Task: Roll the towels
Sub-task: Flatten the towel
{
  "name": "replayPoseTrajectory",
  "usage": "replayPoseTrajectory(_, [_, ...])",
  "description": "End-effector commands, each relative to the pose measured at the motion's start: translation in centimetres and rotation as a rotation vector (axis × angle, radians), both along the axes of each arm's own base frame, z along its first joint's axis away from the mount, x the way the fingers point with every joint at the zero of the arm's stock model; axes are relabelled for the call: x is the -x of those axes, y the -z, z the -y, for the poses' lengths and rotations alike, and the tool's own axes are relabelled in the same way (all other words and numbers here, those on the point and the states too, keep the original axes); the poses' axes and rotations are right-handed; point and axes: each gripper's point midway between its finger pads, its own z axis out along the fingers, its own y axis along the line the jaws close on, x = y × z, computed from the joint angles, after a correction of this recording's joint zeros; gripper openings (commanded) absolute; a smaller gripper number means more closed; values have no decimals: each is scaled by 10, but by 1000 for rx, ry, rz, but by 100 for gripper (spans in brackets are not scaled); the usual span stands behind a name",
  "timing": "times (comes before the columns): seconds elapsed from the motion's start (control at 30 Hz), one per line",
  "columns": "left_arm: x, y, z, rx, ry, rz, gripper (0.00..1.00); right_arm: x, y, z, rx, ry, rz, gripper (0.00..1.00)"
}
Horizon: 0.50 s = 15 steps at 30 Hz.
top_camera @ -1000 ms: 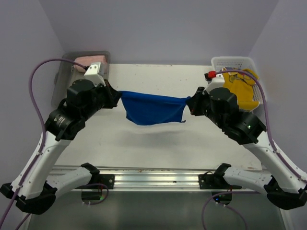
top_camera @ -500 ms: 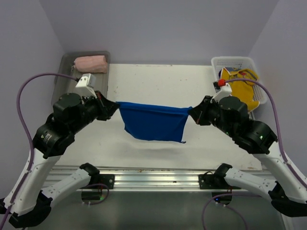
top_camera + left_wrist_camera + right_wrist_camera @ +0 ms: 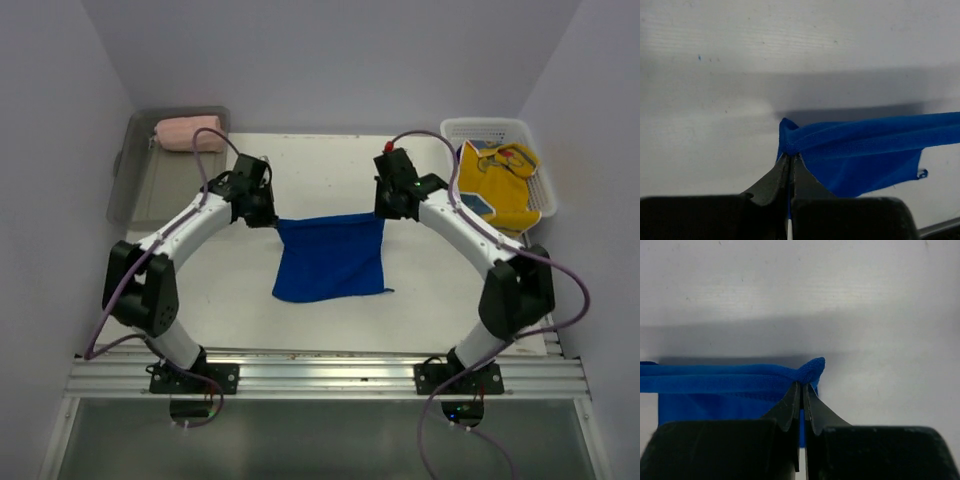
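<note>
Blue towel (image 3: 331, 258) of matt woven cloth, table (image 3: 320, 170) matt white and speckled, white basket (image 3: 485, 124) of latticed plastic

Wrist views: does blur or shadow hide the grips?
Left wrist: blue towel sharp, soft shadow on the table behind, left end effector dark but pinch plain. Right wrist: same shadow band, right end effector equally clear. Top external: even light, no glare.

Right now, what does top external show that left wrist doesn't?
Only top external: the whole blue towel, the right gripper on its far right corner, a rolled pink towel in the grey bin, a white basket holding yellow cloth. Only left wrist: close-up of the left gripper, jaws shut on the bunched far left corner. Both: blue towel, white table.
</note>
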Motion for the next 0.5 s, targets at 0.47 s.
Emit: replayPoseTrajectory(0.47, [-112, 19, -35, -12, -92, 44, 0, -118, 28, -21, 61, -60, 22, 0])
